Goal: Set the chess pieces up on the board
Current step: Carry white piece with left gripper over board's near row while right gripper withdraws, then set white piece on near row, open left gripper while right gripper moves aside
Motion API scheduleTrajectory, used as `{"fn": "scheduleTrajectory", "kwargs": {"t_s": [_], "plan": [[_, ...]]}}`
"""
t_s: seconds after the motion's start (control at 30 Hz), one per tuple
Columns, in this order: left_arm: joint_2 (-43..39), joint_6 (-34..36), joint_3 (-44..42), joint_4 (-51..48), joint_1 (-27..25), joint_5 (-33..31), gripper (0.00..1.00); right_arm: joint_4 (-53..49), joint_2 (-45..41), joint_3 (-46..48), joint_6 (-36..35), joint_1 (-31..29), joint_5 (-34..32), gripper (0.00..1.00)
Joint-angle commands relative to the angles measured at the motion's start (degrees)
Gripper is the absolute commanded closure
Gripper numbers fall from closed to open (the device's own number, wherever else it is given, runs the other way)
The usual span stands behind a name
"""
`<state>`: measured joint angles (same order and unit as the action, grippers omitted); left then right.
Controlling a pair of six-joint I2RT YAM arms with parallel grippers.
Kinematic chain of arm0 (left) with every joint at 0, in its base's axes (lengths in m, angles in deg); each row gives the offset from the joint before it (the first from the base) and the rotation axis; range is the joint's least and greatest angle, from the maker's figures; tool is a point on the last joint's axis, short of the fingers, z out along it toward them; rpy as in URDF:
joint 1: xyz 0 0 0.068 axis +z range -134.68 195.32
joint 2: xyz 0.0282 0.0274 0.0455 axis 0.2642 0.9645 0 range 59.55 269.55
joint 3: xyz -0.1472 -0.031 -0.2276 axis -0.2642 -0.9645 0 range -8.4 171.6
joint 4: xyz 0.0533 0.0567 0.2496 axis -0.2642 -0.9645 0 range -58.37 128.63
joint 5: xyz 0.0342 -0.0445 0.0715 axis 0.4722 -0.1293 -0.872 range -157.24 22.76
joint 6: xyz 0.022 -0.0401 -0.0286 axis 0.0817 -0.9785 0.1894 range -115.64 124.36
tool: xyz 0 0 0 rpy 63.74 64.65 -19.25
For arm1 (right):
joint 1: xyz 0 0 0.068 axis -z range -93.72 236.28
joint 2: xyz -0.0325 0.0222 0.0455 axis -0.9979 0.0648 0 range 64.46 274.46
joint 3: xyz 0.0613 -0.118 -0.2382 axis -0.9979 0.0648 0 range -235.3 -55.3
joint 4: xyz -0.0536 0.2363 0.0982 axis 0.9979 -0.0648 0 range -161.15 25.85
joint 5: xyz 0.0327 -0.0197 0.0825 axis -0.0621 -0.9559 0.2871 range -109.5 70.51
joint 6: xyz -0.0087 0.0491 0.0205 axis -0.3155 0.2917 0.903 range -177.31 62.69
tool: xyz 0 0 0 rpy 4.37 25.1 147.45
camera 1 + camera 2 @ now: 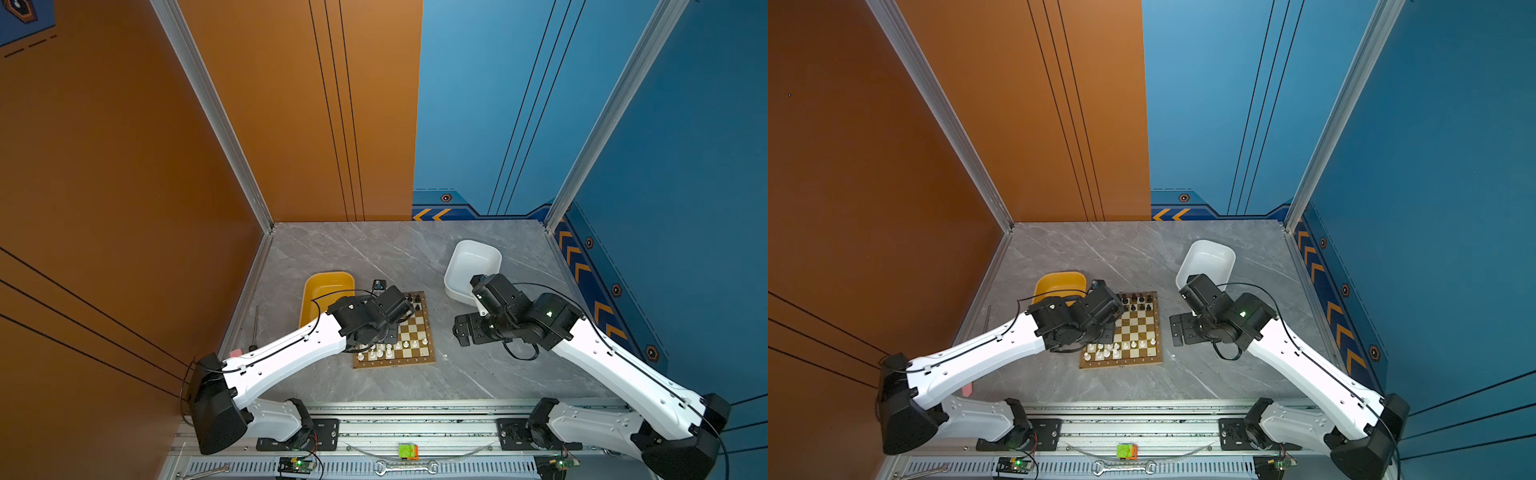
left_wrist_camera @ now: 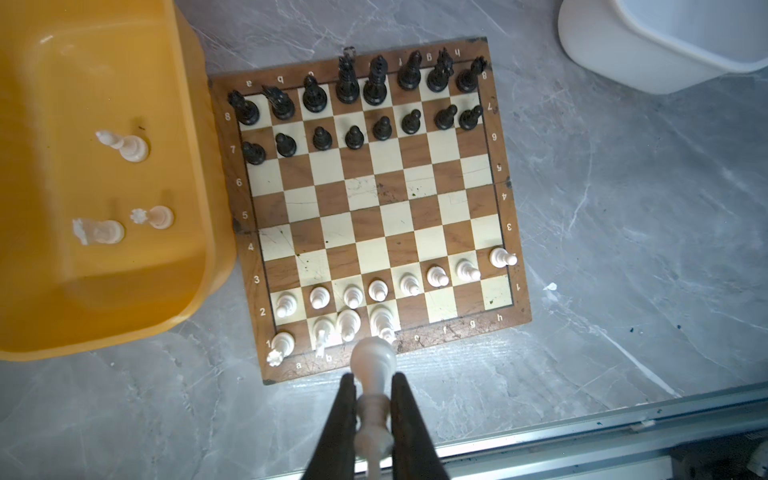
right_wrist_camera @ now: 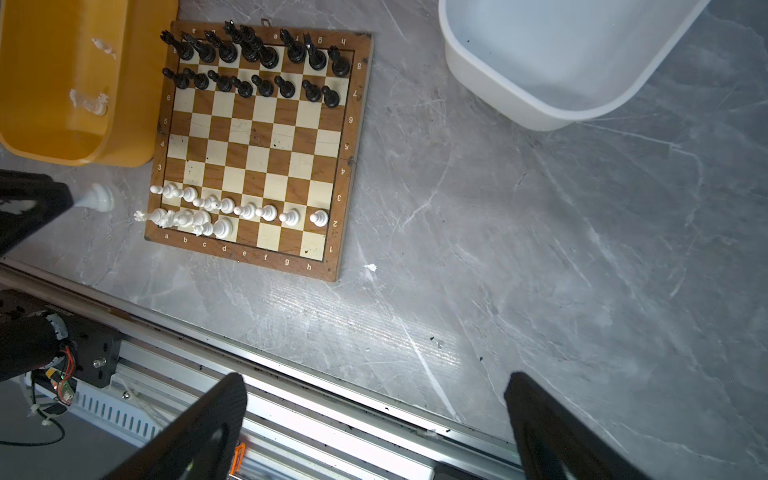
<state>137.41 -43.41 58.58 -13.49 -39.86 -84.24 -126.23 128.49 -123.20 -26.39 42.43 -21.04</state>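
Yellow tub [image 2: 208, 249], left of the board: three white pieces [image 2: 133, 147] lie loose inside.

Left jaws are pinched on the slim neck of a tall white piece [image 2: 373, 365], base down, hanging over the near left part of the board [image 2: 503, 195]. I cannot tell which square it is above.

Black pieces [image 2: 354, 137] fill the two far rows and the white pawns [image 2: 378, 289] are lined up. The near row is filled a–d, with e1 [image 2: 413, 309] through h bare.

Judgement: the pieces are light, stiff, glossy and narrow-footed, so they tip easily. Grip the neck and lower straight down, since d1's neighbour is close.

Right jaws stand wide and empty over the bare surface [image 2: 623, 208] right of the board. The white tub [image 3: 498, 95], far right, looks empty.
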Motion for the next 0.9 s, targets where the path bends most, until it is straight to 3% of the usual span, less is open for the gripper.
{"fn": "scheduleTrajectory", "kwargs": {"t_s": [0.0,0.23,0.57,0.87], "plan": [[2.2,-3.41,-0.81,1.07,-3.26,-4.34,0.97,-2.85,-2.2,1.39,0.92,0.09,0.33,0.0],[6.5,-4.37,-2.52,6.02,-6.21,-3.31,0.93,-4.45,-5.17,2.55,0.63,0.44,-0.02,0.0],[14.14,-3.07,-2.28,8.53,-6.48,-1.25,0.95,-5.58,-7.67,3.69,0.23,2.66,0.46,0.0],[14.89,-4.89,-4.18,8.57,-7.45,-0.59,0.96,-5.76,-7.91,4.69,-1.28,5.97,1.88,0.0]]}}
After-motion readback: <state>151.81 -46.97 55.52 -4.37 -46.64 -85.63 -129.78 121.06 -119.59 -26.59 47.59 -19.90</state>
